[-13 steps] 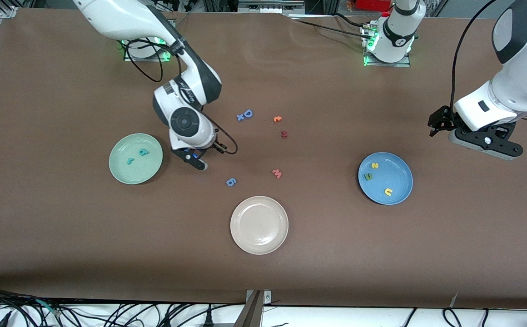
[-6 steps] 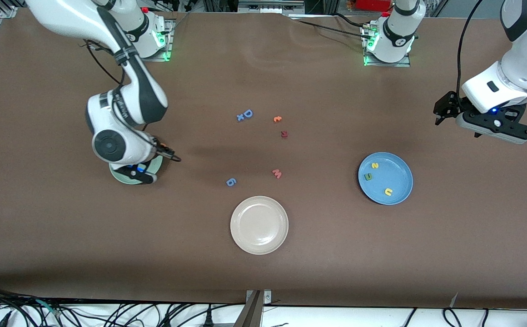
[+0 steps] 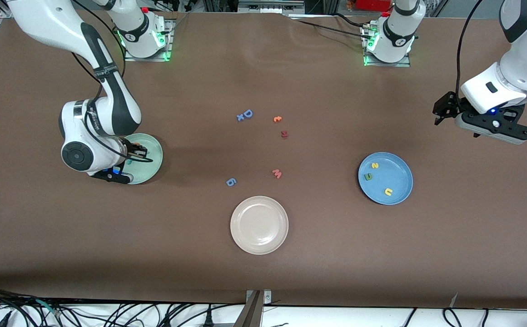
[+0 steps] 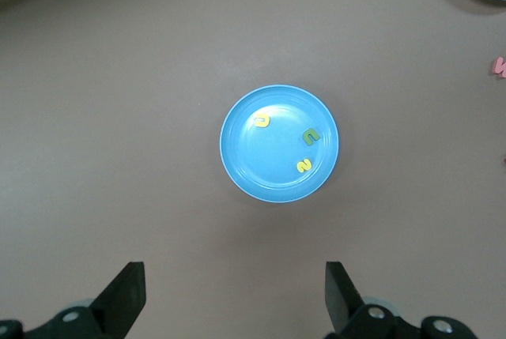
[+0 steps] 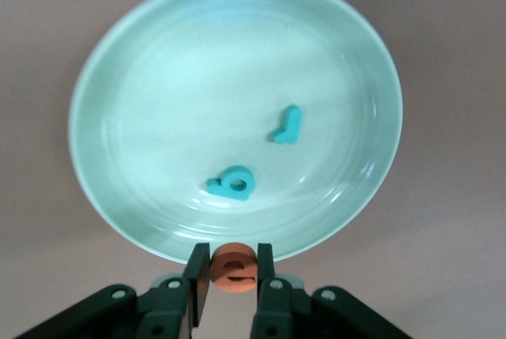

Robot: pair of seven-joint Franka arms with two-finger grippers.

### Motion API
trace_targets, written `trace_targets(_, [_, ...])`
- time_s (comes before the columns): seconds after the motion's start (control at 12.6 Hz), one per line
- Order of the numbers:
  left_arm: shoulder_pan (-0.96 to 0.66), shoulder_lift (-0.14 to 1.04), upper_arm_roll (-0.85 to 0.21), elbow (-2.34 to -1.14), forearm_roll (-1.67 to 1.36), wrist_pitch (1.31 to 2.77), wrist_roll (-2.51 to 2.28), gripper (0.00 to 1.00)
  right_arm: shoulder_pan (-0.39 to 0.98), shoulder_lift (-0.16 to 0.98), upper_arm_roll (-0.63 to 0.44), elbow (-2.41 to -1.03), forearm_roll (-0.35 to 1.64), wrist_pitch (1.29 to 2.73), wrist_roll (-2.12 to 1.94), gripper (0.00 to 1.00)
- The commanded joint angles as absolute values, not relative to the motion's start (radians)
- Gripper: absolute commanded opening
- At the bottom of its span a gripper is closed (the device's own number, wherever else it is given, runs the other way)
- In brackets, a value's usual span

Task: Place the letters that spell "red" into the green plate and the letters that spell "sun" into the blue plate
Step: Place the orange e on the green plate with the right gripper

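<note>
The green plate (image 3: 150,154) lies toward the right arm's end of the table, holding the teal "r" (image 5: 288,126) and teal "d" (image 5: 232,184). My right gripper (image 3: 120,176) hangs over that plate's rim (image 5: 158,102), shut on the orange "e" (image 5: 235,268). The blue plate (image 3: 397,175) toward the left arm's end holds the yellow "s" (image 3: 375,165), olive "n" (image 3: 368,176) and yellow "u" (image 3: 388,191). My left gripper (image 3: 441,116) hovers open and empty over bare table beside the blue plate (image 4: 269,157).
A cream plate (image 3: 259,225) sits nearest the front camera. Loose letters lie mid-table: a blue "D" (image 3: 247,114), an orange "t" (image 3: 277,119), a dark red letter (image 3: 284,134), a pink "w" (image 3: 277,173) and a blue "6" (image 3: 231,182).
My right arm has swung from the middle of the table to over the green plate's rim, carrying the orange "e". My left gripper rose a little, then held still.
</note>
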State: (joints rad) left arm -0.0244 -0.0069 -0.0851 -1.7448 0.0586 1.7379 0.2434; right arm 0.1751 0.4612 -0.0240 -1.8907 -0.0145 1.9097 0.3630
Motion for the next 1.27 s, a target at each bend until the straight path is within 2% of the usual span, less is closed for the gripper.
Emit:
trace_targets(0.0, [-0.031, -0.023, -0.081, -1.750, 0.037, 1.741, 0.256, 1.00, 0.179, 0.460, -0.064, -1.956, -0.012, 1.966, 0.281, 0.21])
trace_targets(0.16, [-0.031, -0.020, -0.081, -1.727, 0.026, 1.735, 0.253, 1.00, 0.179, 0.462, -0.081, -2.011, -0.012, 2.040, 0.256, 0.21])
trace_targets(0.4, [-0.023, -0.012, -0.075, -1.686, 0.000, 1.671, 0.235, 1.00, 0.164, 0.469, -0.081, -2.017, -0.012, 2.052, 0.239, 0.22])
trace_targets(0.48, [-0.025, -0.012, -0.075, -1.686, -0.002, 1.663, 0.189, 1.00, 0.164, 0.469, -0.081, -2.017, -0.012, 2.054, 0.239, 0.25])
trace_targets(0.55, [-0.025, -0.012, -0.075, -1.686, -0.002, 1.663, 0.143, 1.00, 0.164, 0.469, -0.081, -2.016, -0.012, 2.054, 0.239, 0.42])
trace_targets(0.63, [-0.026, -0.011, -0.077, -1.684, -0.002, 1.663, 0.131, 1.00, 0.164, 0.469, -0.081, -2.013, -0.012, 2.054, 0.239, 0.71])
trace_targets(0.71, [-0.025, -0.012, -0.075, -1.684, -0.002, 1.658, 0.129, 1.00, 0.164, 0.463, -0.081, -2.011, -0.011, 2.054, 0.239, 0.87])
trace_targets(0.79, [-0.025, -0.012, -0.075, -1.681, -0.003, 1.642, 0.129, 1.00, 0.164, 0.451, -0.081, -2.008, -0.011, 2.051, 0.239, 0.98])
trace_targets(1.03, [-0.018, -0.011, -0.074, -1.655, -0.003, 1.597, 0.129, 1.00, 0.164, 0.391, -0.080, -1.970, -0.012, 1.991, 0.239, 0.99])
trace_targets(1.19, [-0.009, -0.012, -0.074, -1.654, -0.035, 1.597, 0.101, 1.00, 0.164, 0.370, -0.074, -1.890, -0.012, 1.884, 0.245, 0.99])
